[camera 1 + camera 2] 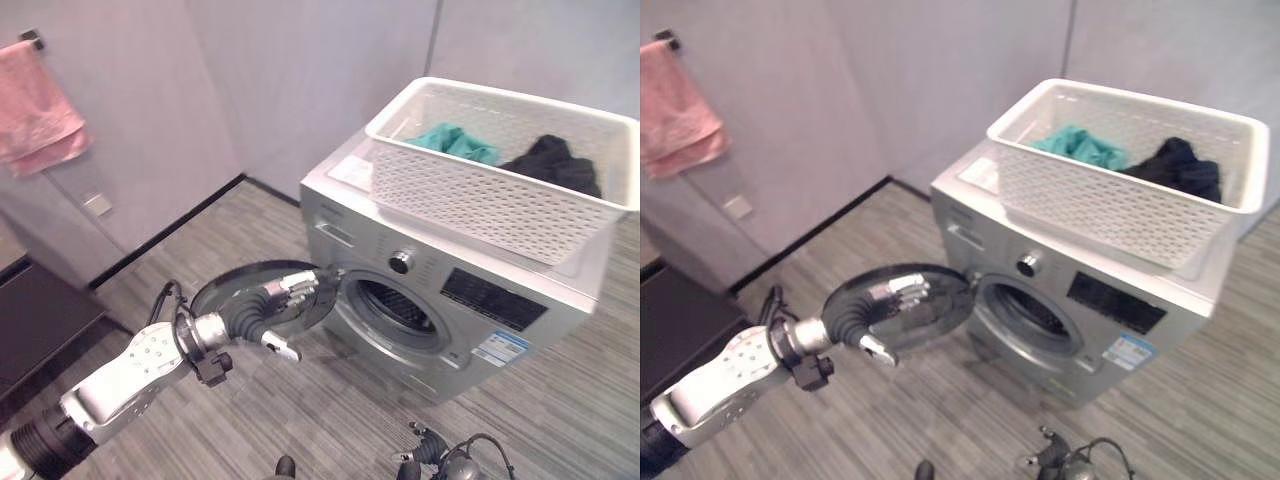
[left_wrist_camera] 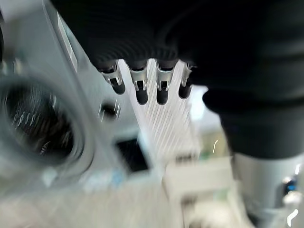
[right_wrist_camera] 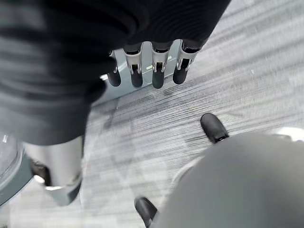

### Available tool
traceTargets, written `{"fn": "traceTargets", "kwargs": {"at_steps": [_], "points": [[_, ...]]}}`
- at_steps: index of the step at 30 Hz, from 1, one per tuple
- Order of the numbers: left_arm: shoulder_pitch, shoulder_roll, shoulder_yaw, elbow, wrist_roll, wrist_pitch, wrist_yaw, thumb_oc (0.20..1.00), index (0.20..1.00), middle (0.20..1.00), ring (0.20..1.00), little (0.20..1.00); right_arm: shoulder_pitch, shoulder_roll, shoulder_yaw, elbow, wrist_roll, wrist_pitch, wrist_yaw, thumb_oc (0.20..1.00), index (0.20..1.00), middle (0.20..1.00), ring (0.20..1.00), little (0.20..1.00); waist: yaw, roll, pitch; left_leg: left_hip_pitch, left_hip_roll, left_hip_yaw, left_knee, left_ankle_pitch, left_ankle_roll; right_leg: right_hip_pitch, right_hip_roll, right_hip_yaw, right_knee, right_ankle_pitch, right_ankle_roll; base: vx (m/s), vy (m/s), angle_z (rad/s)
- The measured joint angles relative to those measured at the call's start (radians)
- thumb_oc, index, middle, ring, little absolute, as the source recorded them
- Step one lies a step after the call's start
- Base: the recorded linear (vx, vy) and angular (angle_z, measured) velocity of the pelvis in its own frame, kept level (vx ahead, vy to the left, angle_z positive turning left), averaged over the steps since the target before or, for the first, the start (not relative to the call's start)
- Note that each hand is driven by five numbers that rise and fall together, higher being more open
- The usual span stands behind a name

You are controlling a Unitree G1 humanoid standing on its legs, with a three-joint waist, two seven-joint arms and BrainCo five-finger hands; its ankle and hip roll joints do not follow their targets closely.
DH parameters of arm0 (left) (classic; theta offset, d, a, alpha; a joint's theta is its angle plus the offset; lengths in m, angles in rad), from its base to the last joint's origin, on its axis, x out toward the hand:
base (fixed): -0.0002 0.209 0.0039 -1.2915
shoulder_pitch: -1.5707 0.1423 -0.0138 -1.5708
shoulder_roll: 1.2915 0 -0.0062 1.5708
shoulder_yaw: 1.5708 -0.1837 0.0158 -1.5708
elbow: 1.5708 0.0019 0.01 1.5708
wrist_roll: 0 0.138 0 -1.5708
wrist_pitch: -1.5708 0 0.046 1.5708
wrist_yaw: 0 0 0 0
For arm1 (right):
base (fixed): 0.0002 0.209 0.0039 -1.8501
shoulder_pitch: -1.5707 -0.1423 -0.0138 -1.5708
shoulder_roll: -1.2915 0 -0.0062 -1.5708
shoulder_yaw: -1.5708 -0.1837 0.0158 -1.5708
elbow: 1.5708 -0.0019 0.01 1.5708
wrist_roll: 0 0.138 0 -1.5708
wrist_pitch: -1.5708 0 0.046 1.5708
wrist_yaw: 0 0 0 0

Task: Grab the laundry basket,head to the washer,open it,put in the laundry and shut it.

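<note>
The left hand point(image 1: 268, 308), fingers straight, is in the air above the washer door point(image 1: 902, 302), swung open at nine o'clock of the drum. The laundry basket point(image 1: 500, 170) sits atop the washer point(image 1: 470, 310), so loading laundry likely comes next. The right hand point(image 3: 147, 71) hangs relaxed over the floor.

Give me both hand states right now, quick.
Left hand: open, straight fingers in the air above the round glass washer door, which is swung open.
Right hand: open, fingers straight, holding nothing, hanging above the grey striped floor.
</note>
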Motion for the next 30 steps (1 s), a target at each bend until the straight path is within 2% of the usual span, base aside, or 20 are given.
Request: {"fn": "traceTargets", "kwargs": {"at_steps": [1,2,4,5,6,7,8,9,10,11,12,14,16,18,24,28,30], "points": [[-0.026,-0.003,-0.064,0.116,0.01,0.034,-0.021,1.0,1.0,1.0,1.0,1.0,-0.022,-0.003,-0.003,-0.015,0.0,0.0,0.012,1.0,1.0,1.0,1.0,1.0,-0.031,0.009,-0.001,0.005,0.001,0.02,0.0,-0.001,0.0,-0.008,0.002,0.016,0.001,0.012,-0.007,0.04,0.022,-0.53],[-0.024,-0.054,-0.074,0.256,0.055,0.042,-0.029,1.0,1.0,1.0,1.0,1.0,-0.022,-0.005,0.0,-0.023,0.0,0.001,0.017,1.0,1.0,1.0,1.0,1.0,-0.055,0.015,-0.005,0.014,0.007,0.03,0.0,-0.004,-0.005,-0.008,0.01,0.03,0.0,0.013,-0.009,0.04,0.025,-0.4],[-0.043,-0.171,-0.068,0.514,0.205,0.041,-0.01,1.0,1.0,1.0,1.0,1.0,-0.021,-0.012,0.0,-0.045,0.002,0.006,0.032,1.0,1.0,1.0,1.0,1.0,-0.056,0.015,-0.007,0.014,0.017,0.048,0.0,-0.007,-0.009,-0.016,0.021,0.039,0.001,0.01,-0.014,-0.01,0.006,-0.21],[-0.04,-0.26,-0.025,0.678,0.331,0.038,0.022,1.0,1.0,1.0,1.0,1.0,-0.02,-0.019,-0.001,-0.071,0.002,0.007,0.033,1.0,1.0,1.0,1.0,1.0,-0.057,0.015,-0.007,0.011,0.02,0.05,0.0,-0.007,-0.009,-0.023,0.025,0.045,0.001,0.01,-0.017,-0.07,0.006,-0.16],[-0.025,-0.438,0.085,0.942,0.541,0.019,0.08,1.0,1.0,1.0,1.0,1.0,-0.016,-0.031,0.01,-0.111,0.002,0.021,0.036,1.0,1.0,1.0,1.0,1.0,-0.067,0.003,-0.004,0.009,0.02,0.056,-0.001,-0.008,-0.013,-0.029,0.025,0.049,0.007,0.01,-0.015,-0.06,0.007,-0.14],[-0.061,-0.623,0.231,1.267,0.696,-0.014,0.166,1.0,1.0,1.0,1.0,1.0,-0.028,-0.05,0.037,-0.161,0.001,0.029,0.045,1.0,1.0,1.0,1.0,1.0,-0.076,0.012,-0.011,0.013,0.018,0.06,0.0,-0.008,-0.014,-0.029,0.024,0.058,0.006,0.01,-0.013,-0.12,0.026,-0.09],[-0.174,-0.773,0.334,1.584,0.843,-0.043,0.23,1.0,1.0,1.0,1.0,1.0,-0.046,-0.054,0.04,-0.154,0.001,0.029,0.052,1.0,1.0,1.0,1.0,1.0,-0.057,0.022,-0.019,0.032,0.015,0.063,0.0,-0.008,-0.014,-0.01,0.022,0.06,0.001,0.011,-0.014,-0.12,0.03,-0.13],[-0.189,-0.78,0.293,1.594,0.927,-0.017,0.253,1.0,1.0,1.0,1.0,1.0,-0.072,-0.046,0.044,-0.136,0.001,0.03,0.053,1.0,1.0,1.0,1.0,1.0,-0.061,0.018,-0.031,0.032,0.015,0.071,0.0,-0.012,-0.012,-0.022,0.023,0.065,0.001,0.005,-0.017,-0.14,0.041,-0.52],[-0.208,-0.767,0.437,1.702,1.042,0.019,0.345,1.0,1.0,1.0,1.0,1.0,-0.139,-0.036,0.054,-0.176,0.001,0.027,0.051,1.0,1.0,1.0,1.0,1.0,-0.089,0.018,-0.037,0.007,0.016,0.114,-0.005,-0.022,-0.013,-0.076,0.031,0.12,0.001,0.007,-0.012,-0.08,0.033,-0.98],[-0.219,-0.755,0.509,1.778,1.062,0.065,0.378,1.0,1.0,1.0,1.0,1.0,-0.168,-0.036,0.061,-0.217,0.001,0.02,0.05,1.0,1.0,1.0,1.0,1.0,-0.106,0.004,-0.03,-0.016,0.017,0.133,-0.005,-0.021,-0.011,-0.117,0.031,0.147,0.001,0.009,-0.012,-0.03,0.032,-0.98],[-0.139,-0.714,0.634,1.741,1.067,0.092,0.408,1.0,1.0,1.0,1.0,1.0,-0.141,-0.051,0.017,-0.291,0.001,0.008,0.049,1.0,1.0,1.0,1.0,1.0,-0.165,-0.049,0.003,-0.02,0.011,0.129,-0.005,-0.01,-0.007,-0.127,0.032,0.143,0.008,0.054,-0.013,0.0,0.02,-0.57],[-0.079,-0.697,0.642,1.688,1.026,0.112,0.426,1.0,1.0,1.0,1.0,1.0,-0.076,-0.085,-0.007,-0.293,0.001,0.017,0.049,1.0,1.0,1.0,1.0,1.0,-0.164,-0.092,0.013,-0.011,0.022,0.132,-0.005,-0.01,-0.006,-0.127,0.04,0.142,0.001,0.054,-0.021,0.03,0.009,-0.11],[-0.007,-0.693,0.64,1.656,0.986,0.125,0.435,1.0,1.0,1.0,1.0,1.0,0.008,-0.118,-0.05,-0.291,0.002,0.047,0.05,1.0,1.0,1.0,1.0,1.0,-0.163,-0.111,0.018,-0.012,0.03,0.134,-0.005,-0.012,-0.003,-0.128,0.046,0.141,0.001,0.051,-0.028,0.0,0.0,0.0],[0.015,-0.693,0.625,1.653,0.963,0.134,0.439,1.0,1.0,1.0,1.0,1.0,0.031,-0.135,-0.066,-0.292,0.002,0.05,0.05,1.0,1.0,1.0,1.0,1.0,-0.162,-0.115,0.015,-0.011,0.031,0.134,-0.005,-0.015,0.002,-0.126,0.047,0.14,0.001,0.048,-0.033,0.0,0.0,0.0],[0.025,-0.702,0.588,1.539,0.952,0.132,0.47,1.0,1.0,1.0,1.0,1.0,0.021,-0.129,-0.065,-0.313,0.001,0.046,0.049,1.0,1.0,1.0,1.0,1.0,-0.141,-0.048,0.031,0.001,0.028,0.129,-0.001,-0.014,0.001,-0.108,0.048,0.13,0.001,0.054,-0.035,0.0,0.001,0.03],[0.018,-0.711,0.575,1.515,0.951,0.131,0.489,1.0,1.0,1.0,1.0,1.0,0.008,-0.123,-0.064,-0.313,0.001,0.046,0.048,1.0,1.0,1.0,1.0,1.0,-0.127,-0.022,0.02,0.011,0.028,0.119,-0.001,-0.017,0.005,-0.086,0.045,0.109,0.001,0.045,-0.035,0.0,0.006,0.11],[0.019,-0.712,0.572,1.501,0.951,0.13,0.499,1.0,1.0,1.0,1.0,1.0,0.01,-0.121,-0.064,-0.314,0.001,0.046,0.048,1.0,1.0,1.0,1.0,1.0,-0.119,-0.022,0.02,0.01,0.029,0.109,-0.001,-0.017,0.005,-0.084,0.046,0.107,0.001,0.045,-0.035,0.0,0.011,0.09]]}}
